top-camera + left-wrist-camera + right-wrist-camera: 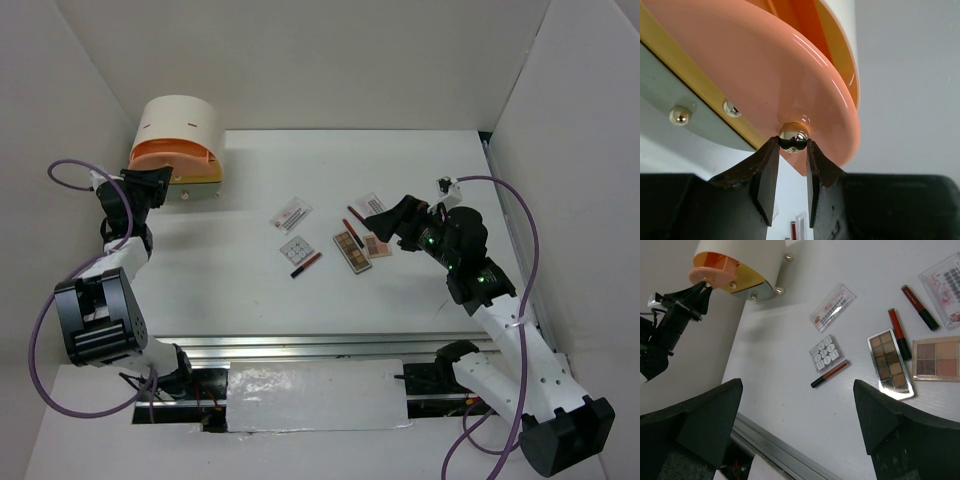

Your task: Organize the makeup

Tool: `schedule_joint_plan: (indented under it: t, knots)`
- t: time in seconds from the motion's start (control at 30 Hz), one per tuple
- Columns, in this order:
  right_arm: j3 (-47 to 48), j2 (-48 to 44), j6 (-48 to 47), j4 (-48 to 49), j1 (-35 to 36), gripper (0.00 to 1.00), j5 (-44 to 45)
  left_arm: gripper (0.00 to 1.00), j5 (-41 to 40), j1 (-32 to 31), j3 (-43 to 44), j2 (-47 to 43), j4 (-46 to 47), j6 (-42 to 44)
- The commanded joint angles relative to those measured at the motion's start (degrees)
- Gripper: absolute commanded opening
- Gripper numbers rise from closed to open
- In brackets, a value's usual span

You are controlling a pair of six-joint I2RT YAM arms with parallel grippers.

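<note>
My left fingers are drawn in narrow around the small shiny knob on the pink drawer front of the rounded drawer box, with one tip touching each side of it. My right fingers stand wide apart with nothing between them, hovering over the white desk. The makeup lies loose on the desk, well apart from the box. A white square palette sits just beside a red pencil. A long brown palette lies beside a four-shade palette, with two more red pencils and two printed sachets nearby.
</note>
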Motion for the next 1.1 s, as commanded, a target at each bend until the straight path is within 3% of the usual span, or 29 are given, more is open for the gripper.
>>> schedule_joint_plan:
  t: [0.0, 0.5, 0.7, 0.83, 0.87, 1.07]
  knots:
    - [-0.46, -0.56, -0.51, 2.48, 0.15, 1.0, -0.83, 0.29, -0.84, 0.13, -3.42, -4.16, -0.66, 1.72]
    - [-1.08, -1.0, 0.1, 2.75, 0.15, 1.0, -1.97, 0.35, -1.81, 1.1, -10.45, -13.13, -5.06, 4.1]
    - [-1.43, -1.26, 0.28, 2.57, 0.15, 1.0, -2.15, 0.52, -0.58, 1.36, -10.29, -12.61, -5.24, 4.71]
    - [-1.43, -1.08, 0.19, 2.57, 0.15, 1.0, -2.15, 0.85, -1.01, 1.36, -10.29, -13.22, -6.11, 4.62]
    - [-1.34, -1.0, 0.1, 2.57, 0.15, 1.0, -2.23, 0.98, -1.36, 1.28, -10.02, -13.4, -6.55, 4.71]
    - [-1.17, 0.05, -0.16, 2.66, 0.15, 1.0, -2.15, 0.99, -1.98, 1.36, -9.76, -17.52, -11.47, 6.55]
